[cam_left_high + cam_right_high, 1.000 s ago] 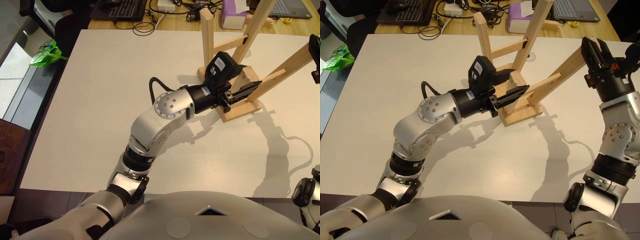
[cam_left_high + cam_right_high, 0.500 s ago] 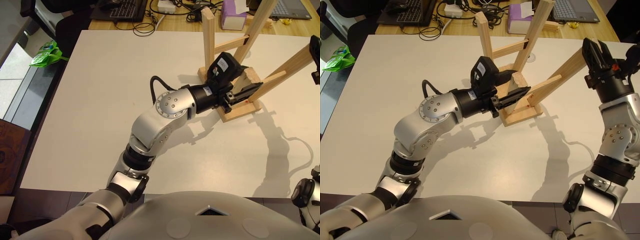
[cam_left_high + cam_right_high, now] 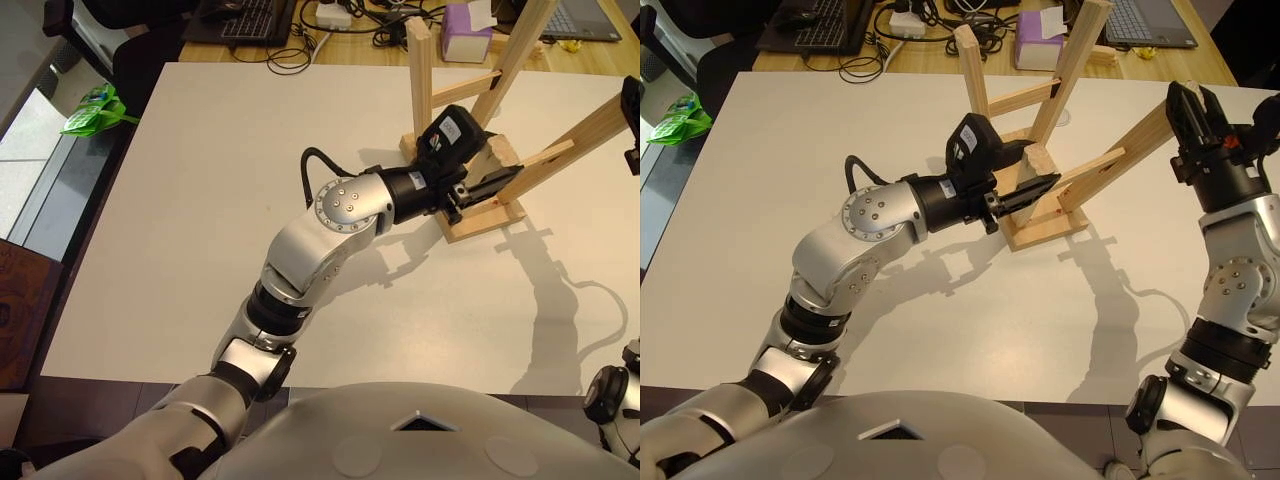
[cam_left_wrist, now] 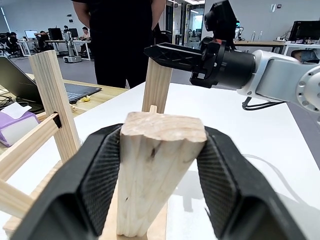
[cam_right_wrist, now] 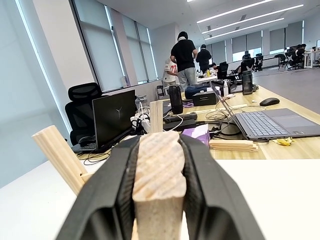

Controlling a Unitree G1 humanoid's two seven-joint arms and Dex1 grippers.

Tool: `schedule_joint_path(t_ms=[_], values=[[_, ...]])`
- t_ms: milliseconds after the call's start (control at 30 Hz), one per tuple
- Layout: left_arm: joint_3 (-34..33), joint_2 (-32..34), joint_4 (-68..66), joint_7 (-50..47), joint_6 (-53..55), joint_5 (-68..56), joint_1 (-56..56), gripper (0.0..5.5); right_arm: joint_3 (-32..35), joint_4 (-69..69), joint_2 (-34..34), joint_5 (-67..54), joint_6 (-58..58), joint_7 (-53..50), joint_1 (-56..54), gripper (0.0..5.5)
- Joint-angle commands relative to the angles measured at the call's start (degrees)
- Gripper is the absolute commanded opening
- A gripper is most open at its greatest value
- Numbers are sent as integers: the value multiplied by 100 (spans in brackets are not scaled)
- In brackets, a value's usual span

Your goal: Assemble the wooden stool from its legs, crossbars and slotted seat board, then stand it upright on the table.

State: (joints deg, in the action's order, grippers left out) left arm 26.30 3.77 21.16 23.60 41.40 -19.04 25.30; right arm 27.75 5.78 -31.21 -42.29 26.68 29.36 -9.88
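Wooden stool (image 3: 1072, 60) sits inverted, seat board (image 3: 1050, 228) on table (image 3: 1040, 330), legs up; left gripper (image 3: 1042, 189) fingers clamped on near leg (image 4: 160, 165), right gripper (image 3: 1193, 95) fingers clamped on right leg (image 3: 1135, 135) tip; prob. pre-flip, next: right gripper opens and lets go of its leg.

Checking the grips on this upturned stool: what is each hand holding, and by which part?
The left hand clamps one stool leg by its free end; the right hand clamps a second leg, also by its free end.
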Motion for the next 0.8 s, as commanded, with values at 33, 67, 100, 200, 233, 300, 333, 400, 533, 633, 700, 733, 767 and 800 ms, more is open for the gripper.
schedule_joint_path(t_ms=[33,67,100,200,233,300,333,400,533,633,700,733,767,800], values=[[458,158,-347,162,446,72,-262,220,-339,247,113,-82,129,213,-3,102],[454,158,-348,156,446,90,-252,220,-333,226,107,-71,121,211,-9,102],[437,156,-350,146,446,103,-240,219,-325,203,102,-54,108,204,-12,102],[348,156,-376,96,424,162,-178,219,-315,174,117,34,34,154,-1,102],[310,162,-384,88,406,185,-147,218,-310,150,129,61,7,136,-1,102],[248,165,-398,92,366,215,-79,216,-307,66,144,123,-27,98,-5,102],[215,155,-404,82,355,229,-45,215,-314,52,146,136,-18,89,5,102],[174,139,-414,59,344,255,-8,213,-325,65,149,139,-4,78,24,140],[79,75,-476,-45,252,330,38,213,-292,44,146,115,1,89,30,209],[-4,3,-470,-122,197,367,73,213,-264,-2,140,117,-37,84,11,274],[-49,-74,-458,-160,136,369,93,213,-230,-38,138,159,-133,48,-31,305],[-78,-121,-449,-180,91,374,102,213,-202,-37,119,169,-163,16,-77,317],[-104,-161,-439,-198,52,378,108,213,-175,-26,89,168,-178,4,-118,324],[-143,-201,-424,-230,16,385,116,213,-132,-22,28,156,-183,-5,-198,324]])
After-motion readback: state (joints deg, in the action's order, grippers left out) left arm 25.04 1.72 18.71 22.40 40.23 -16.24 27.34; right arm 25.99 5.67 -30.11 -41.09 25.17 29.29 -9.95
